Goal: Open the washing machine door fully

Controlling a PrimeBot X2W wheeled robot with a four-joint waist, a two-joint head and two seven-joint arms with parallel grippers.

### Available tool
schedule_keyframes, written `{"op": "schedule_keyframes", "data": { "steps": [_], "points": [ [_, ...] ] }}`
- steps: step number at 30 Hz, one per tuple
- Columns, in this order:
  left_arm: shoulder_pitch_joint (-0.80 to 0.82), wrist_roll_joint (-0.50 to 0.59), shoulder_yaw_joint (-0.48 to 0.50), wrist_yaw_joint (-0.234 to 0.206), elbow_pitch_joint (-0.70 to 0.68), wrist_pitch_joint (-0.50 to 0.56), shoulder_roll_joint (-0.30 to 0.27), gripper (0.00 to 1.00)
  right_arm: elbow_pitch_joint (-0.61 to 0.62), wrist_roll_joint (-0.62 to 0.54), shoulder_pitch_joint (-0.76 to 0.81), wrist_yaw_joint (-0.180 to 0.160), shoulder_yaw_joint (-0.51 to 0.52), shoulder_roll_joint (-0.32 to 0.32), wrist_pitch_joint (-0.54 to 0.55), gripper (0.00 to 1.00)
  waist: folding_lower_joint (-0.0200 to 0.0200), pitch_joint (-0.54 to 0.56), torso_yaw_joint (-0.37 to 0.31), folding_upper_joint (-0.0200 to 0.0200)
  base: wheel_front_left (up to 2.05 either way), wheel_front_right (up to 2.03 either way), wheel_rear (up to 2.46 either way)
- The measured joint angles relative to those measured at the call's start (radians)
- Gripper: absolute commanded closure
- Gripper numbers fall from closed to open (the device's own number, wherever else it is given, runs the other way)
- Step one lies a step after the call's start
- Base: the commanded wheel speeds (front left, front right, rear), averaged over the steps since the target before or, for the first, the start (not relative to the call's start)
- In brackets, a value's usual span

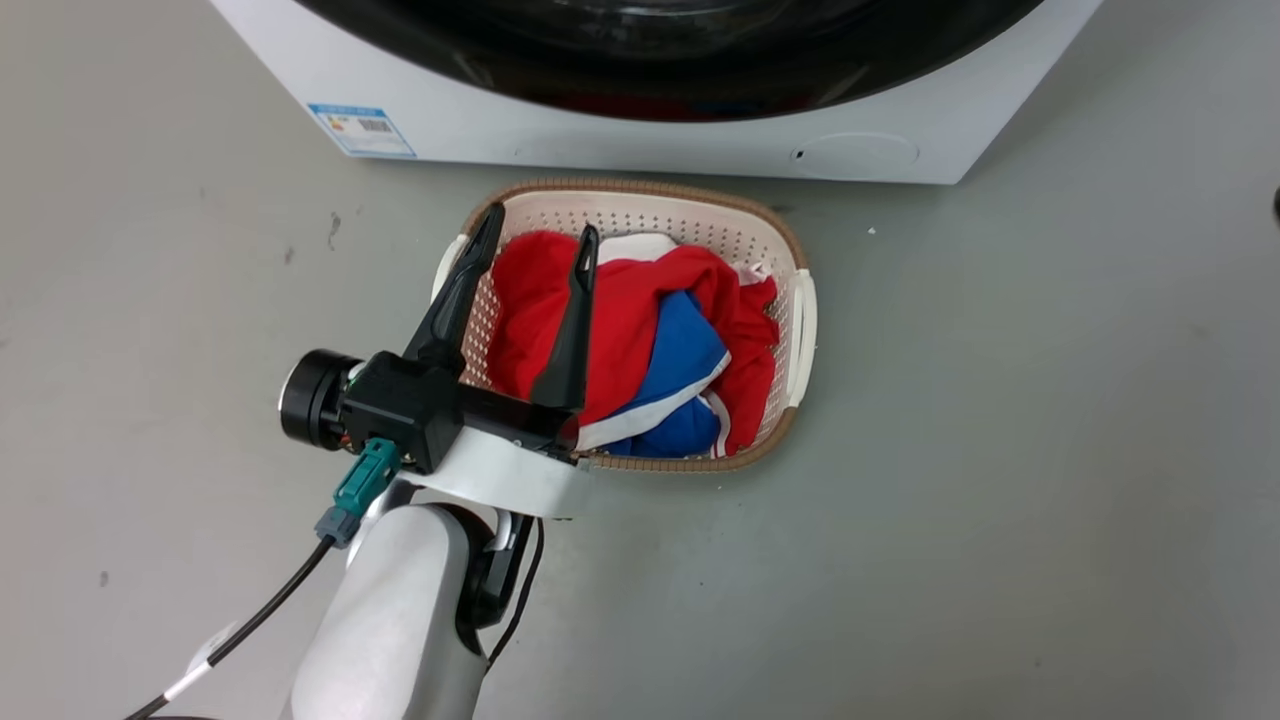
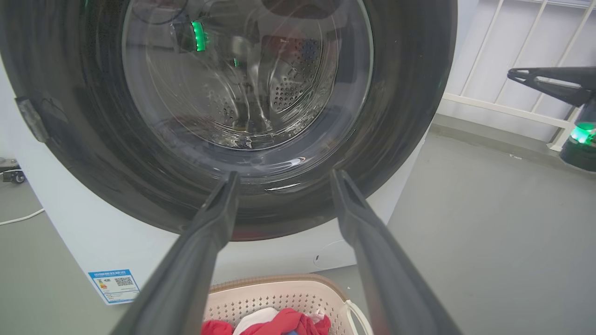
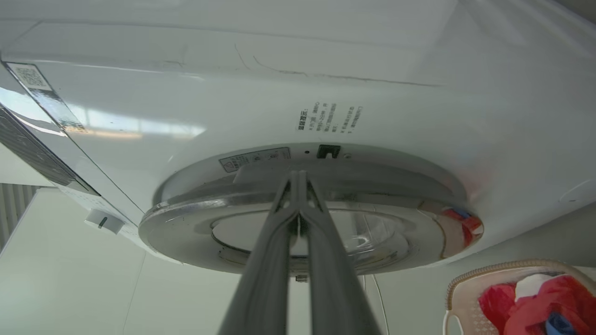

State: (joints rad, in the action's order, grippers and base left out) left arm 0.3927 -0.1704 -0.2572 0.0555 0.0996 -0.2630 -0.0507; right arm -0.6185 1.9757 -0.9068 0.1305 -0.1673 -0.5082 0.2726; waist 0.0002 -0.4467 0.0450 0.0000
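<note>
While the right gripper [image 3: 298, 174] presses its fingers together, tips at the rim of the washing machine door [image 3: 186, 228] mid-frame, the left gripper [image 1: 542, 222] hangs fingers apart over a cream laundry basket [image 1: 640, 205] of red and blue clothes [image 1: 640, 320]. The door lies flat on the white washing machine [image 1: 600, 135] at the head view's top. The blue label sticker [image 1: 361, 128] sits upper left, its print unreadable.

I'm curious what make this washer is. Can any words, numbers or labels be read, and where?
No brand can be read.
The blue label sticker low on the washing machine: code and print too small.
The printed lines beside the washing machine door: blurred.
The small label at the door's edge: unreadable.
</note>
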Motion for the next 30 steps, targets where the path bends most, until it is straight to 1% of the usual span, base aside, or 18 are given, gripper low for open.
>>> {"op": "schedule_keyframes", "data": {
  "steps": [4, 7, 14, 19, 23, 30],
  "points": [
    [0.010, 0.000, -0.013, -0.002, -0.010, 0.000, 0.000, 0.00, -0.060, 0.008, -0.135, 0.000, -0.106, -0.034, 0.047, 1.00, 0.0000, -0.024, 0.011, 0.0000, 0.00, 0.00, 0.00],
    [0.019, 0.000, -0.020, -0.005, -0.020, 0.000, 0.000, 0.00, -0.101, 0.009, -0.226, 0.000, -0.174, -0.048, 0.055, 1.00, -0.0001, -0.041, 0.018, 0.0000, 0.00, 0.00, 0.00],
    [0.027, 0.000, -0.034, -0.013, -0.024, 0.000, 0.000, 0.00, -0.192, 0.001, -0.400, 0.000, -0.326, -0.047, 0.083, 1.00, -0.0001, -0.079, 0.023, 0.0000, 0.00, 0.00, 0.00],
    [0.043, -0.001, -0.043, -0.022, -0.029, 0.000, 0.000, 0.00, -0.246, -0.002, -0.497, 0.000, -0.406, -0.029, 0.091, 1.00, -0.0001, -0.100, 0.027, 0.0000, 0.00, 0.00, 0.00],
    [0.051, -0.001, -0.050, -0.029, -0.030, 0.000, 0.000, 0.00, -0.278, 0.000, -0.550, 0.000, -0.451, -0.013, 0.104, 1.00, -0.0001, -0.114, 0.029, 0.0000, 0.00, 0.00, 0.00],
    [0.063, -0.003, -0.056, -0.033, -0.031, 0.000, 0.000, 0.00, -0.300, 0.019, -0.596, 0.000, -0.506, -0.015, 0.146, 1.00, -0.0001, -0.125, 0.034, 0.0000, 0.00, 0.00, 0.00]
  ]
}}
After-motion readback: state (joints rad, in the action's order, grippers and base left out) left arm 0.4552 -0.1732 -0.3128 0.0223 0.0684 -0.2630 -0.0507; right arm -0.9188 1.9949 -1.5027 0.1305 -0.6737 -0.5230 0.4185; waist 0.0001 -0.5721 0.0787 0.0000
